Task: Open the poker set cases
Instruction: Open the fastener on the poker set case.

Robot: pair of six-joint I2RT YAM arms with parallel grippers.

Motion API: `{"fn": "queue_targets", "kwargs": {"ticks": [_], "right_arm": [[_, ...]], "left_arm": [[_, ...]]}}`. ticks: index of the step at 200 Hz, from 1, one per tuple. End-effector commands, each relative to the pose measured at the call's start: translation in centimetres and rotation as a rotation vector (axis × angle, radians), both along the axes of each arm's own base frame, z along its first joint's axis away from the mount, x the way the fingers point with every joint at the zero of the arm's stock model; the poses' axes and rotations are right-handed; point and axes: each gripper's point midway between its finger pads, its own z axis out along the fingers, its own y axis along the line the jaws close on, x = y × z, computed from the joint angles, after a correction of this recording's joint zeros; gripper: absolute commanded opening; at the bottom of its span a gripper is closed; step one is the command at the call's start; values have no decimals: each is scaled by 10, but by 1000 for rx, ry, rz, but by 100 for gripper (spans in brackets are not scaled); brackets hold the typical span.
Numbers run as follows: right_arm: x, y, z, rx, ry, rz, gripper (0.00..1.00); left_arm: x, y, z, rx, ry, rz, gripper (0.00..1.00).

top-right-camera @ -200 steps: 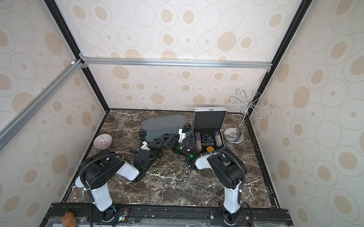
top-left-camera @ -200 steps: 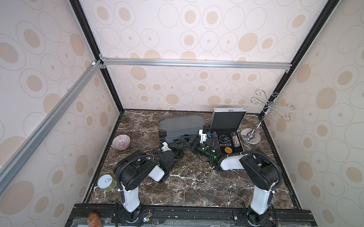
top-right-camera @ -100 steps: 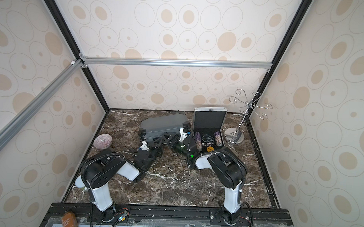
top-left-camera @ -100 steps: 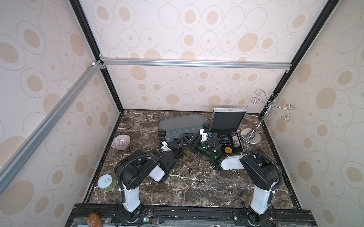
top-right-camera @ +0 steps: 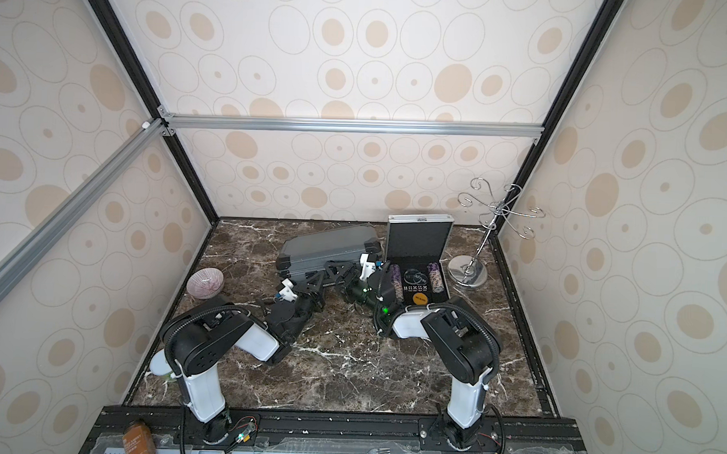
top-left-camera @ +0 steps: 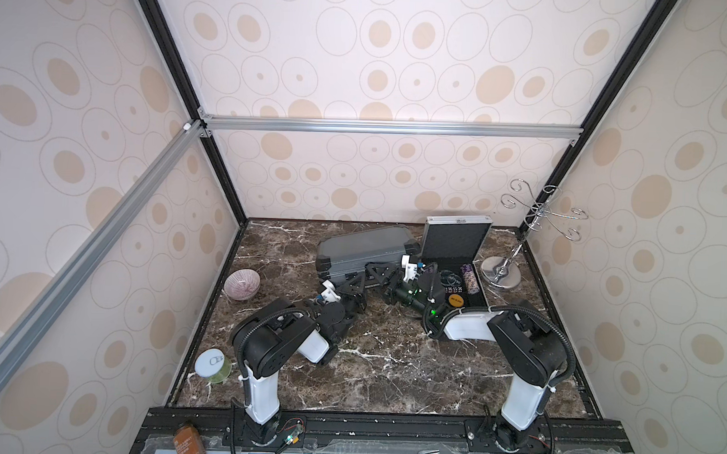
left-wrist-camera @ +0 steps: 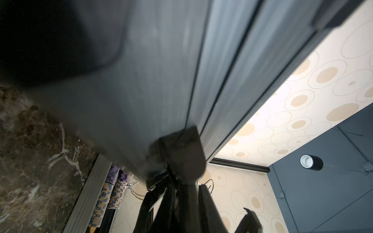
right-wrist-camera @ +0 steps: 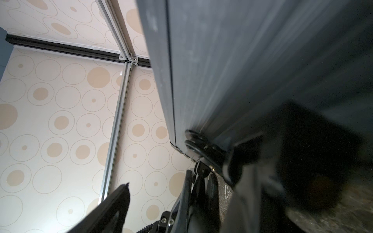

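Observation:
The dark grey poker case [top-left-camera: 365, 247] lies closed at the back middle, and its top looks tipped up. Its front face with the thin lid seam fills the left wrist view [left-wrist-camera: 165, 80] and the right wrist view [right-wrist-camera: 232, 70]. My left gripper [top-left-camera: 362, 278] is shut, its tips up against the black fitting [left-wrist-camera: 181, 153] on that front face. My right gripper [top-left-camera: 379, 274] stands open beside it at the same face, one serrated fingertip [right-wrist-camera: 121, 199] out in free air. The silver case [top-left-camera: 455, 241] stands open at the right, with chips [top-left-camera: 470, 279] in black foam.
A chrome hook stand [top-left-camera: 500, 276] rises right of the silver case. A ribbed bowl [top-left-camera: 242, 285] sits at the left wall and a white-lidded jar [top-left-camera: 213, 364] at the front left. Enclosure walls close in on three sides. A bottle [top-left-camera: 188, 442] and a fork lie on the front rail.
The top of the dark grey case has risen slightly. Both arms have stayed almost where they were at its front face.

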Motion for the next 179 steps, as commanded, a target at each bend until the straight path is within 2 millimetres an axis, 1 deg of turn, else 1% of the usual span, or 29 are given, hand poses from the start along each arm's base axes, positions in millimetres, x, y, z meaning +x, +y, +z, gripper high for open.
{"fn": "queue_targets", "kwargs": {"ticks": [1, 43, 58, 90, 140, 151, 179], "right_arm": [[-37, -13, 180, 372, -420, 55, 89], [-37, -17, 184, 386, -413, 41, 89], [-35, -19, 182, 394, -396, 27, 89], [-37, -23, 191, 415, -400, 21, 89], [-41, -23, 196, 433, -393, 24, 88], [-41, -25, 195, 432, -392, 21, 88], [-42, -25, 183, 410, -377, 12, 88]], "left_arm": [[-22, -16, 70, -446, -116, -192, 0], [-22, -17, 63, -438, -99, -189, 0], [-22, -18, 62, -436, -98, -192, 0], [-20, -19, 55, -431, -81, -191, 0], [-19, -20, 48, -431, -63, -190, 0], [-18, -20, 48, -433, -62, -190, 0], [-17, -21, 51, -437, -69, -192, 0]]}}
